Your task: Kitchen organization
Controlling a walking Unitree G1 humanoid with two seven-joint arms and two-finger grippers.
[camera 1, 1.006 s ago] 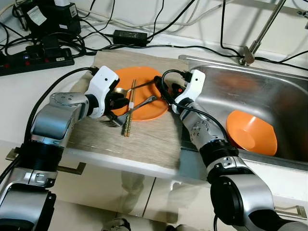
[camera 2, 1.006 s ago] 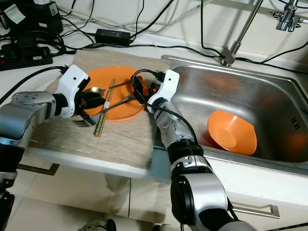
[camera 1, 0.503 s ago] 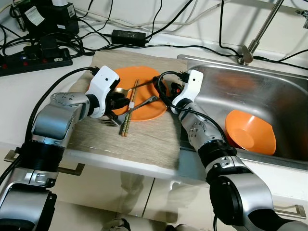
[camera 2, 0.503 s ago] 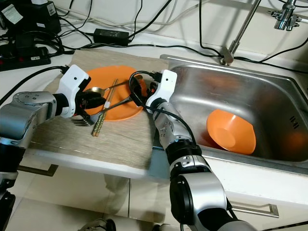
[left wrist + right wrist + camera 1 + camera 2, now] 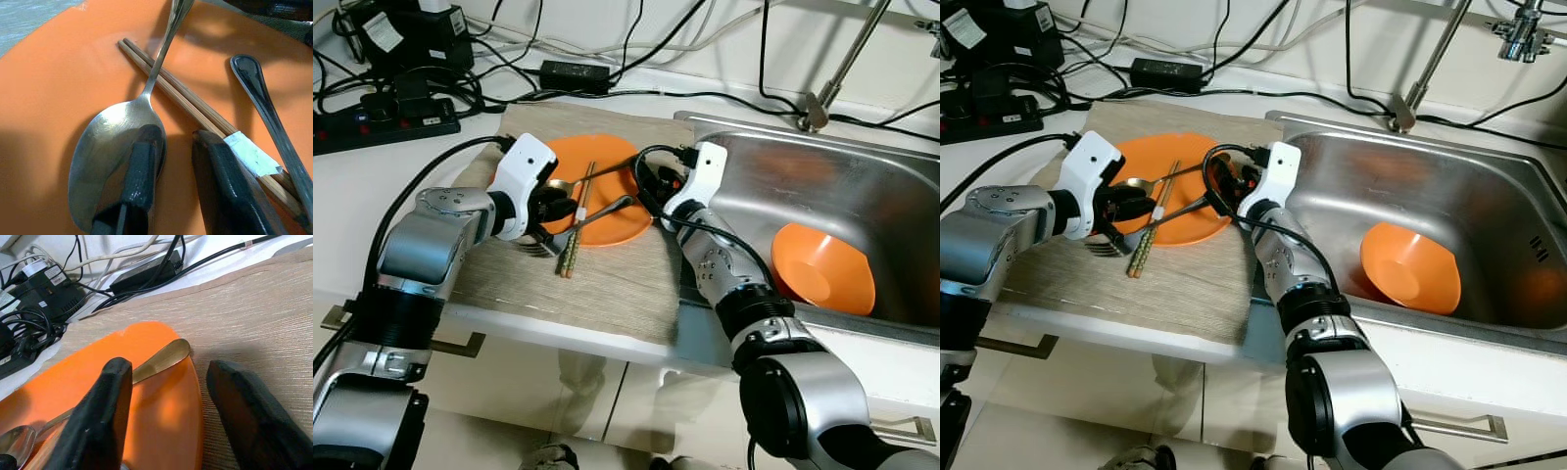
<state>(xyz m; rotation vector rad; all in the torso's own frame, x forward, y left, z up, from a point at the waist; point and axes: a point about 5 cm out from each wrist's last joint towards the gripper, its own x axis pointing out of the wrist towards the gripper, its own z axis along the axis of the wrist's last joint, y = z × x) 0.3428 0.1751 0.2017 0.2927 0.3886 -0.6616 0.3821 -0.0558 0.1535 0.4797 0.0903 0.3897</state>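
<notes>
An orange plate (image 5: 570, 157) lies on a woven mat (image 5: 607, 289) on the counter. It holds a metal spoon (image 5: 110, 137), a pair of wooden chopsticks (image 5: 181, 95) and a fork (image 5: 602, 212). My left gripper (image 5: 553, 204) is low over the plate's left side and open. One of its fingers (image 5: 142, 161) rests on the spoon's bowl, and the other sits by the taped chopsticks. My right gripper (image 5: 171, 367) is open at the plate's right rim, with the rim and the tip of the spoon handle (image 5: 164, 355) between its fingers.
A steel sink (image 5: 871, 186) with an orange bowl (image 5: 822, 266) in it lies to the right, under a faucet (image 5: 832, 78). A power strip (image 5: 382, 122), adapters and several cables crowd the counter behind the mat. The counter's front edge is close.
</notes>
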